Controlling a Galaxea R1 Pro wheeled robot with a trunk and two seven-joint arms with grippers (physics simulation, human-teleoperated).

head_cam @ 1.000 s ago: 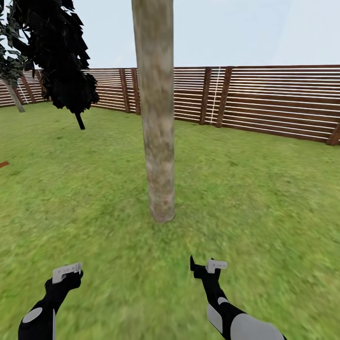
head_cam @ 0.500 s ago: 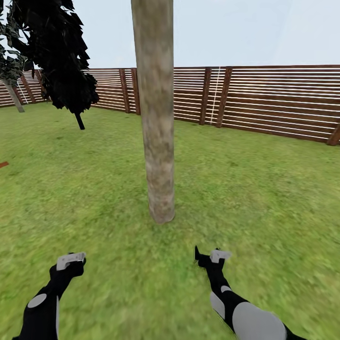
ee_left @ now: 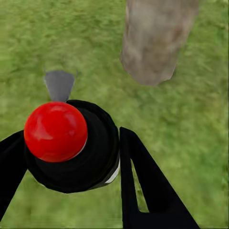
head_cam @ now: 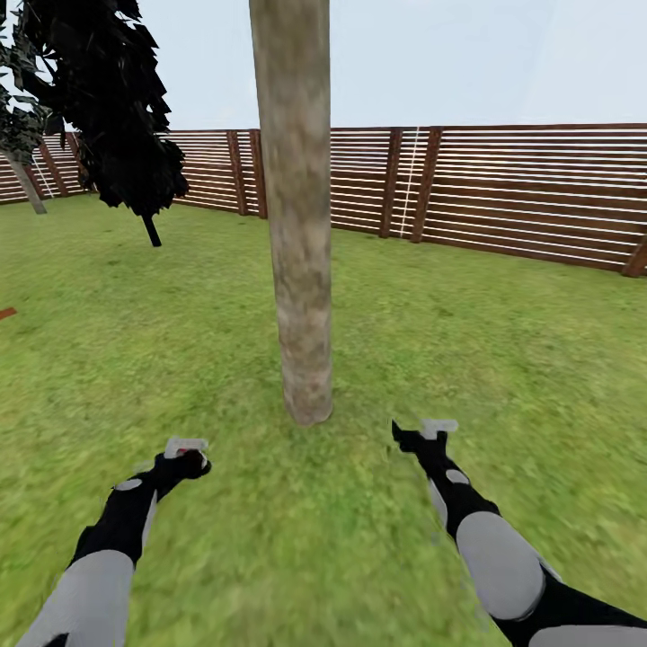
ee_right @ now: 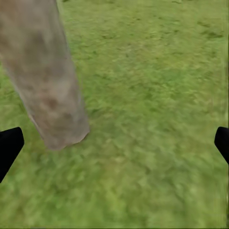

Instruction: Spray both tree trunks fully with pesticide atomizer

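A thick mottled grey-beige tree trunk (head_cam: 301, 270) rises from the grass straight ahead and runs past the top of the head view. My left gripper (head_cam: 186, 456) hovers over the lawn, short of the trunk's base and to its left. It is shut on the pesticide atomizer (ee_left: 56, 131), a dark bottle with a red top, and the trunk's foot (ee_left: 155, 43) shows beyond it. My right gripper (head_cam: 422, 436) is to the right of the base, open, its black fingertips (ee_right: 9, 148) spread wide with the trunk (ee_right: 45, 86) between and beyond them.
A brown slatted fence (head_cam: 503, 189) closes the lawn behind. A slim dark cypress-like tree (head_cam: 117, 108) stands at the back left, and a pale leaning trunk (head_cam: 27, 184) at the far left edge. Open grass (head_cam: 503, 359) spreads to the right of the trunk.
Both arms have reached forward, so both grippers now sit nearer the trunk's base. The left moved further and slightly rightward. The trunk and fence have stayed in place.
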